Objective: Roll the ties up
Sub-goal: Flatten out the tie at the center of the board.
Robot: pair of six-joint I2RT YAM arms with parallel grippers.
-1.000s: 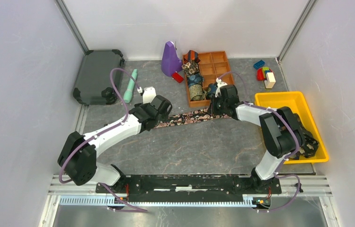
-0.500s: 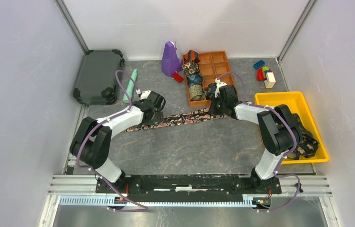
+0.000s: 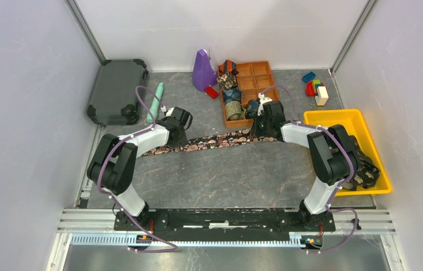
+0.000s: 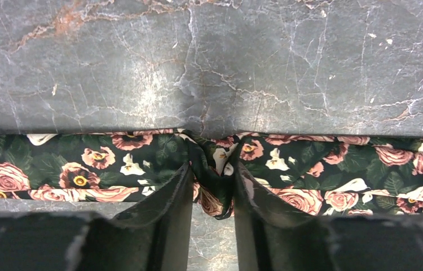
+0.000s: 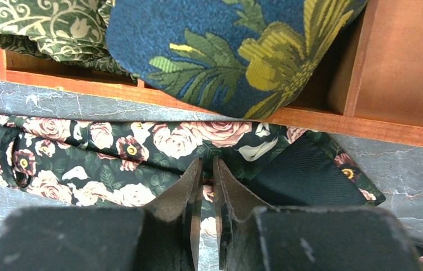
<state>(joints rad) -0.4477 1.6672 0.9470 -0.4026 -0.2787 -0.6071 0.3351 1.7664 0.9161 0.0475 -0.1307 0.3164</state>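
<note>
A dark tie (image 3: 215, 141) with pink roses lies as a flat strip across the table, from left of centre up to the wooden tray (image 3: 260, 73). My left gripper (image 3: 179, 137) stands over its left part. In the left wrist view the tie (image 4: 339, 164) is bunched into a fold, and the left gripper (image 4: 212, 178) is closing on that fold. My right gripper (image 3: 265, 131) is at the wide end next to the tray. There the right gripper (image 5: 207, 169) is shut on the tie (image 5: 113, 152). Rolled ties (image 3: 233, 104) fill the tray's left column, among them a blue one (image 5: 226, 51) and a green one (image 5: 57, 25).
A purple object (image 3: 202, 69) stands left of the tray. A dark grey case (image 3: 116, 90) and a teal cylinder (image 3: 155, 101) lie at the back left. At the right stands a yellow bin (image 3: 322, 117), with toy blocks (image 3: 315, 87) behind it.
My left gripper came down to the tie, already wide open, then began to close on a fold of it. More of the tie's left part now shows. The right gripper stayed at the wide end.
</note>
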